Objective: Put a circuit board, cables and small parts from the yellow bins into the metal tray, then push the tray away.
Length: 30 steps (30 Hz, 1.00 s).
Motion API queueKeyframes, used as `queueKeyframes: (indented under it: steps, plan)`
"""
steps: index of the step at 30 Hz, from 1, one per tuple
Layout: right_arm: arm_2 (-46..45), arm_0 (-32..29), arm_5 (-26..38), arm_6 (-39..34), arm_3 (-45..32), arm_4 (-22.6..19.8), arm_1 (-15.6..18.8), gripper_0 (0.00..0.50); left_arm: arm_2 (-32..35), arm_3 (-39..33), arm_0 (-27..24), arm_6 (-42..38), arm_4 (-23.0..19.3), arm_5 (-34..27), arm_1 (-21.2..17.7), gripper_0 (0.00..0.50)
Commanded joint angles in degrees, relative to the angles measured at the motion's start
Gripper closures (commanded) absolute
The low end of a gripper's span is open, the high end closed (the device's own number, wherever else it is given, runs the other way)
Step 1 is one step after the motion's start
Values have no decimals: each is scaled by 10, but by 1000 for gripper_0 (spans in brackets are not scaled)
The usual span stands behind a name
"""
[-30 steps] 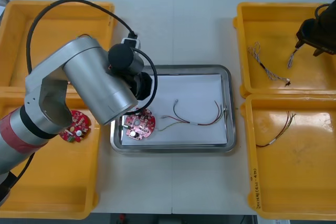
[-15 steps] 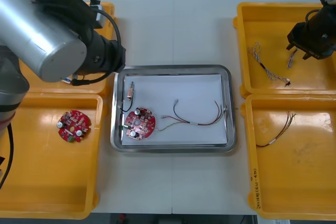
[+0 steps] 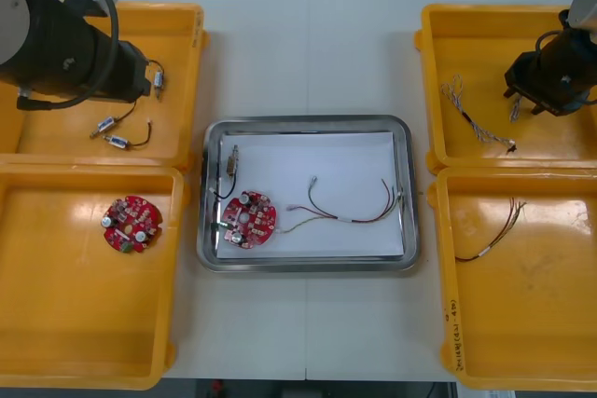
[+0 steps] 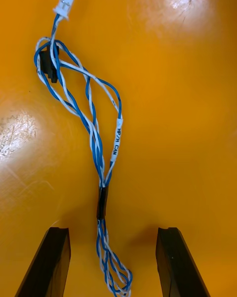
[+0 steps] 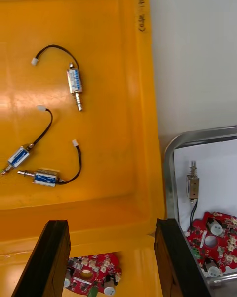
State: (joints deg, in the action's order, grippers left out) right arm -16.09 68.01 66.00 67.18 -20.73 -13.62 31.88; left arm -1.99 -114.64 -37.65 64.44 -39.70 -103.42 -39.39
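The metal tray [image 3: 403, 137], white inside, holds a round red circuit board [image 3: 248, 221], a small metal part [image 3: 230, 163] and a red and yellow cable [image 3: 350, 208]. My right gripper [image 3: 524, 100] hangs over the back right yellow bin [image 3: 429, 72]. In the right wrist view it [image 4: 113, 262] is open, with a twisted blue and white cable [image 4: 94, 129] lying on the bin floor between its fingers. My left gripper [image 5: 111, 260] is open above the back left bin's [image 5: 98, 10] near wall, close to three small metal parts [image 5: 74, 82].
A second circuit board [image 3: 131, 225] lies in the front left bin [image 3: 84, 361]. The front right bin [image 3: 522, 342] holds a black cable [image 3: 494, 232]. Another twisted cable [image 3: 476, 118] lies in the back right bin. The left arm's bulk [image 3: 56, 39] covers the back left bin's far corner.
My left arm has swung off the tray to the back left bin, uncovering a small metal part lying in the tray. The right gripper has shifted slightly left over the twisted cable.
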Motion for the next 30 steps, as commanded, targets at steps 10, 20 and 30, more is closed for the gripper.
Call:
queueKeyframes:
  steps: [10, 20, 30]
  plan:
    - [-8, 18, -47, -33, 39, -2, -4, 0, 52, 122, -21, 259, 13, 13, -30, 0]
    - [-8, 5, -66, -39, 40, -7, -5, 500, 53, 235, -47, 355, 23, 84, -30, 0]
    - [-5, 5, -17, -42, 4, -5, -2, 500, 52, 297, -53, 388, 34, 125, -27, 0]
